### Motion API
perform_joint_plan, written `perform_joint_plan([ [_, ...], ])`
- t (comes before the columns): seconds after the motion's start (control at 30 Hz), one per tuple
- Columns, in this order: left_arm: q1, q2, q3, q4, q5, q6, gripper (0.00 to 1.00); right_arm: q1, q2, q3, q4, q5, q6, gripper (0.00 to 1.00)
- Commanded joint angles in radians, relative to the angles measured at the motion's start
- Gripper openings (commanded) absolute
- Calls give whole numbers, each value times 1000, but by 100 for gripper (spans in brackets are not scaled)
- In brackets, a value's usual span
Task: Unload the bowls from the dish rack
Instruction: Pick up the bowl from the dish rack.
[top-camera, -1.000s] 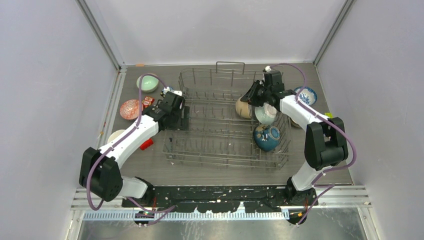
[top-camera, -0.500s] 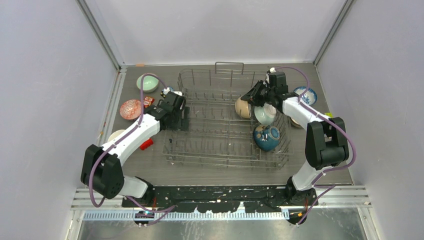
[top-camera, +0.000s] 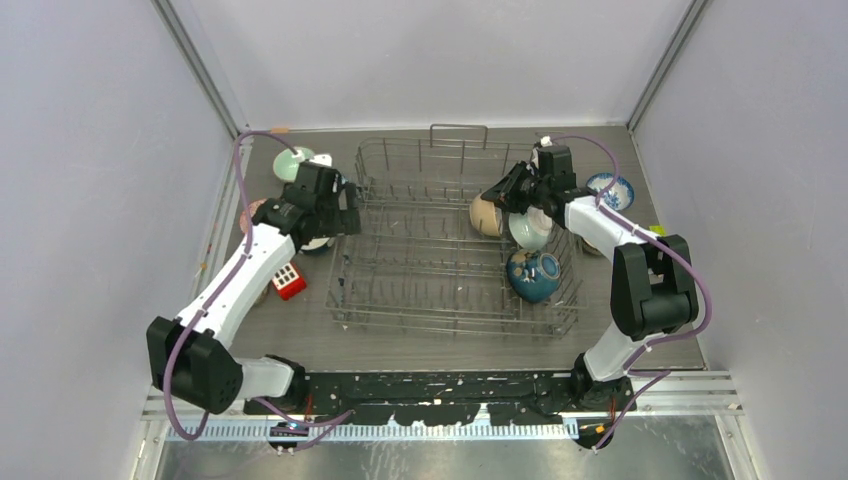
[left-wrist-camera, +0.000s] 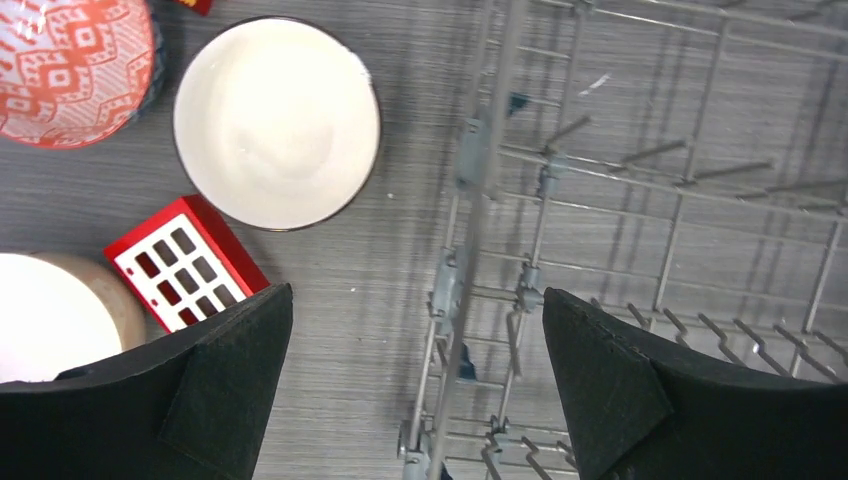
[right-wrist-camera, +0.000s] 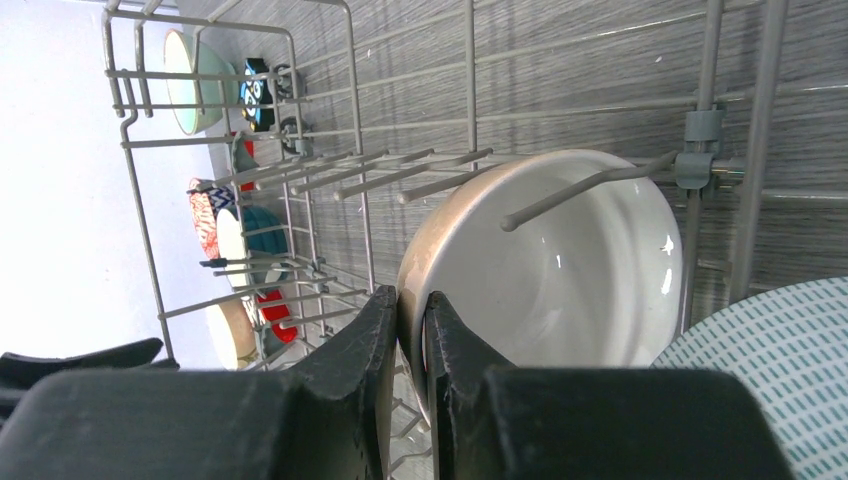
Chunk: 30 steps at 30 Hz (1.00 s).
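Observation:
The grey wire dish rack (top-camera: 450, 300) holds a tan bowl (top-camera: 484, 216), a white-teal bowl (top-camera: 528, 231) and a dark blue bowl (top-camera: 533, 276) at its right side. My right gripper (top-camera: 499, 196) is shut on the tan bowl's rim (right-wrist-camera: 560, 270), one finger inside and one outside (right-wrist-camera: 412, 340). My left gripper (top-camera: 322, 205) is open and empty above the rack's left side wire (left-wrist-camera: 470, 250). Below it on the table stand a dark-rimmed bowl with a white inside (left-wrist-camera: 277, 122), a pink-red patterned bowl (left-wrist-camera: 75, 70) and a tan bowl (left-wrist-camera: 55, 315).
A mint green bowl (top-camera: 292, 163) stands at the back left. A blue-white patterned bowl (top-camera: 612, 190) stands right of the rack. A red block with dark squares on a white face (top-camera: 289, 281) lies left of the rack. Side walls close in left and right.
My left arm has moved back and left a little, still by the rack's left edge, uncovering more of the red block. My right gripper stays on the tan bowl.

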Motion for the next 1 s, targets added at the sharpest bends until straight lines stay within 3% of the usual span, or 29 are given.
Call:
perform_joint_plan([
  [0.0,40,19,-26,39,82,3,93,9,-108,11,195,-184,88,1],
  [0.27,39,87,-68,96,198,-21,61,9,-116,4,282,-231,175,1],
  [0.3,39,95,-70,101,199,-23,55,9,-118,3,295,-235,186,1],
  [0.47,40,120,-73,117,162,-42,3,8,-134,17,318,-251,226,1],
  [0.77,40,156,-61,114,104,-74,0,7,-173,44,286,-261,230,1],
  [0.97,41,168,-59,110,95,-73,0,8,-181,35,360,-291,295,1],
])
